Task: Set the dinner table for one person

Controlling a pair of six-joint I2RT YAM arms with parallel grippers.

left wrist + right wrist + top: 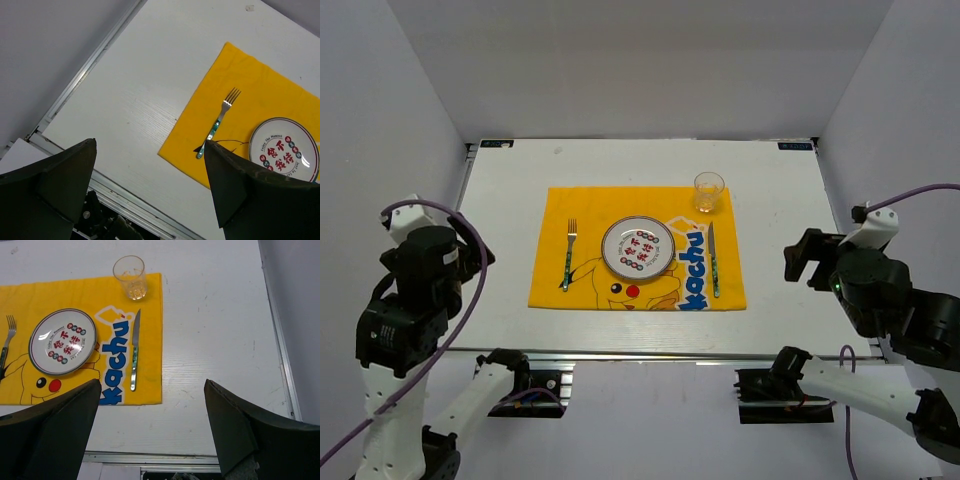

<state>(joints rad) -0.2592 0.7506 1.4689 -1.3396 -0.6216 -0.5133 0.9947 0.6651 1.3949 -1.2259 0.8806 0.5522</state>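
The white dinner table (pixel 500 300) holds a yellow Pikachu placemat (pixel 555 215). On the mat a round patterned plate (pixel 638 248) sits in the middle. A fork (pixel 569 255) lies to its left and a knife (pixel 713 258) to its right. A clear glass (pixel 708 191) stands at the mat's far right corner. My left gripper (pixel 150 141) is open and empty, raised over the table's near left edge. My right gripper (pixel 153 381) is open and empty, raised over the near right edge. The left wrist view shows the fork (pixel 220 120) and the plate (pixel 284 150). The right wrist view shows the glass (pixel 131 277) and the knife (pixel 135 350).
A metal rail (pixel 650 355) runs along the table's front edge. Grey walls enclose the back and both sides. Bare white tabletop (pixel 215 340) lies between the mat and each side wall.
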